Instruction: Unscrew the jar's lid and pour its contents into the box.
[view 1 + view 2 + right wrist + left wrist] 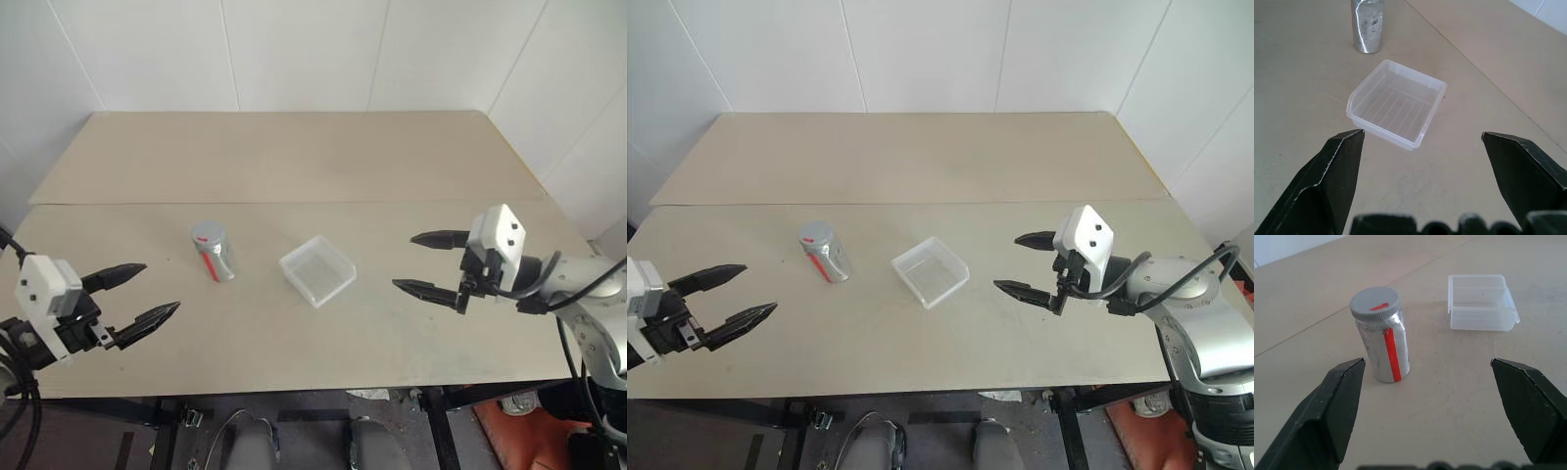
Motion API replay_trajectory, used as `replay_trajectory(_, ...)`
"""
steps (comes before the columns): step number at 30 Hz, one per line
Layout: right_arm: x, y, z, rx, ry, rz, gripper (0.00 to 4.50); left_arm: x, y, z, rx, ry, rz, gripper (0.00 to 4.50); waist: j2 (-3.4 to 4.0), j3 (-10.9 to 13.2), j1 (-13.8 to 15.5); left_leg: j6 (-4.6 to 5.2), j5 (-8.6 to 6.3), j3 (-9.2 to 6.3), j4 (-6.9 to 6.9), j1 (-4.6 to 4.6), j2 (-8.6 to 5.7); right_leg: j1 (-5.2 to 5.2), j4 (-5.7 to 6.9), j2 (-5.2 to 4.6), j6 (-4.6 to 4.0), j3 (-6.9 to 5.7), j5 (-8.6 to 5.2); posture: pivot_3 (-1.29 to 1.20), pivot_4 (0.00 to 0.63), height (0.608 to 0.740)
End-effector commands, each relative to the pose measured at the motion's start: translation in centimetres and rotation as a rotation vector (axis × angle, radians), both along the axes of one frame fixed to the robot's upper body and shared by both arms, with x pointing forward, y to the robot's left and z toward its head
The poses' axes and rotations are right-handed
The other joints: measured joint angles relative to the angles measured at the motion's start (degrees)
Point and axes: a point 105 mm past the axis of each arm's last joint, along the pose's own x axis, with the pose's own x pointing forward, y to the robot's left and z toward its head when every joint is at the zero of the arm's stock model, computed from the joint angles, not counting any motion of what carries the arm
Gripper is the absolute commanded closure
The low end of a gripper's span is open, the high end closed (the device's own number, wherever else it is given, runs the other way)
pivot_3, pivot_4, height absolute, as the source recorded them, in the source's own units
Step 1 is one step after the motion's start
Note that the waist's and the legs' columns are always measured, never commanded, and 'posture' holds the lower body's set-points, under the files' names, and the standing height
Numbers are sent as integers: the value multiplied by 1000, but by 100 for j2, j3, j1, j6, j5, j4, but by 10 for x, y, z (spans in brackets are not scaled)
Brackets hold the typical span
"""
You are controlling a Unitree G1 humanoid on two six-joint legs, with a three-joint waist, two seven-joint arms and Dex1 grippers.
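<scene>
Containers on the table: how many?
2. The jar, upright with its lid on, stands on the table toward the robot's left; the box, empty, sits just to its right. Nothing appears hidden.

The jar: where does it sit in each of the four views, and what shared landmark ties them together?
Left eye view: jar left of centre, upright on the table.
Right eye view: jar left of centre.
Left wrist view: jar with grey lid, beyond the open fingers.
Right wrist view: jar at the top edge, lid cut off.
Shared landmark: the box beside it.
</scene>
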Motion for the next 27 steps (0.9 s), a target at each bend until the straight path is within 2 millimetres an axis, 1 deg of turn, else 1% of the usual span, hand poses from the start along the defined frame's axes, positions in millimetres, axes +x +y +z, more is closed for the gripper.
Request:
replay_trajectory(1,1,7,12,6,-74,27,0,-2,-2,12,33,-65,7,45,0,0,-5,0,0,0,0,1,0,0,1,0,0,0,0,0,150,740)
replay_trajectory(5,1,8,12,7,-80,39,0,4,-5,11,18,-87,27,45,0,0,-7,0,0,0,0,-1,1,-1,0,1,0,1,0,0,150,740)
replay_trajectory(8,2,8,16,2,-95,50,0,4,-8,6,-2,-89,64,45,0,0,-6,0,0,0,0,-1,-1,1,-1,-2,0,1,0,0,150,740)
replay_trajectory(10,4,6,19,2,-103,51,0,2,-10,0,-2,-83,100,45,0,0,-11,0,0,1,0,-1,-1,0,-1,-1,0,1,0,0,150,740)
replay_trajectory(12,4,9,25,16,-114,71,0,-1,-14,-10,-5,-77,143,45,0,0,-26,0,0,1,0,-1,0,0,0,0,0,2,1,0,150,740)
replay_trajectory(14,2,11,30,21,-121,95,0,1,-18,-16,-23,-83,205,45,0,0,-25,0,0,3,0,2,-1,1,1,0,-1,7,1,0,150,740)
replay_trajectory(17,4,16,32,-4,-132,110,0,13,-23,-22,-83,-104,294,45,-1,0,13,0,0,2,0,8,0,7,4,2,-1,7,1,0,150,740)
replay_trajectory(19,6,19,39,17,-132,126,0,23,-27,-19,-115,-132,327,45,-4,-1,25,0,0,1,0,9,-1,10,6,1,-1,4,2,0,150,740)
replay_trajectory(21,5,20,42,41,-130,153,0,36,-28,-21,-121,-159,403,45,-5,-1,42,0,0,1,1,9,-7,11,5,-6,0,4,2,0,150,740)
replay_trajectory(24,7,25,36,2,-148,149,0,43,-40,-24,-158,-159,386,45,-6,-2,27,0,0,0,0,5,-7,10,1,-4,0,5,3,0,150,740)
replay_trajectory(27,5,30,41,20,-165,159,0,49,-45,-31,-157,-150,392,45,-6,-2,-13,0,0,2,0,-2,-8,-1,2,-6,0,11,3,0,150,740)
